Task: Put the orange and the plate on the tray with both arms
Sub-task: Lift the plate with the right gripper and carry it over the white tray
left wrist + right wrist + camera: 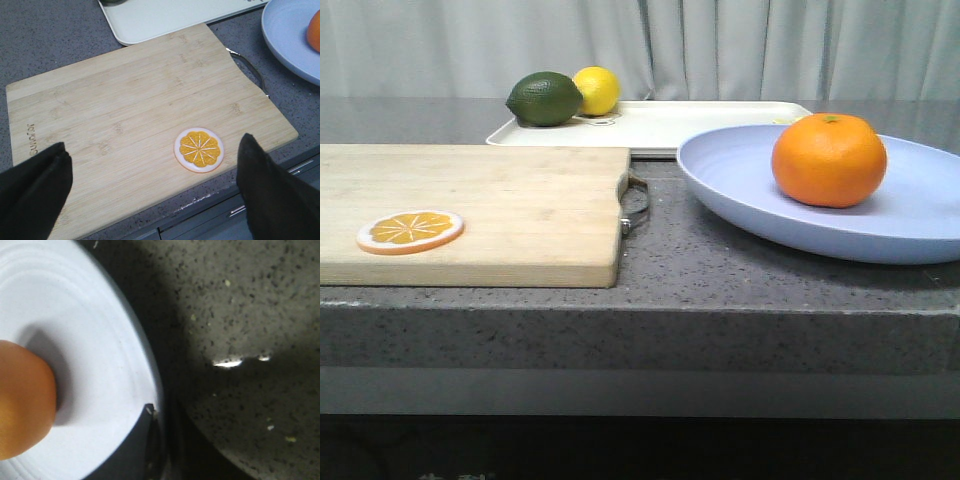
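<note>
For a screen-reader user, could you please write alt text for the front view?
An orange sits on a pale blue plate at the right of a grey counter. Left lies a wooden cutting board with an orange slice; behind, a cream tray holds an avocado and a lemon.

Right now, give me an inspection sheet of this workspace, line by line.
Surface: dark speckled stone counter, no spills seen.
Job's things: the orange sits on the plate, at the robot's right; the tray lies behind, the plate not on it.
Clutter: wooden cutting board with an orange slice on it; a green avocado and a yellow lemon at the tray's far left corner.
Grippers: left gripper open above the cutting board, holding nothing; right gripper close at the plate's rim, one finger showing, closed on the rim.
Cables: nothing seen.
Surroundings: grey curtain behind the counter.
</note>
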